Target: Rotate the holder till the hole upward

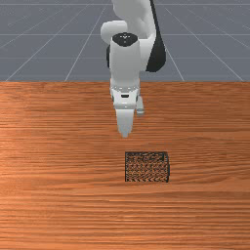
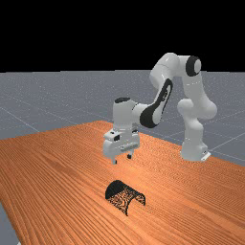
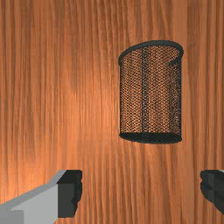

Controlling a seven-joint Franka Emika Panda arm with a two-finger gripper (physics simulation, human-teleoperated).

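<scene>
- Black, cylindrical wire-mesh holder (image 1: 147,167), nearest the front camera, lay on its side on the orange-brown wooden worktop (image 1: 58,205).
- White two-finger jaws (image 3: 141,186) with black tips hung open above the worktop, apart from the holder, gripping nothing.
- Progress, as judged: no rotation was achieved; grasping and turning the holder upright lay ahead.

A grey, pale-lined floor (image 1: 44,53) lies beyond the grained wooden table (image 1: 53,210).

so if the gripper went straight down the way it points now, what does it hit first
Probably the table, just off the holder's nearer end, though depth is hard to judge and the gripper might clip that end.
</scene>
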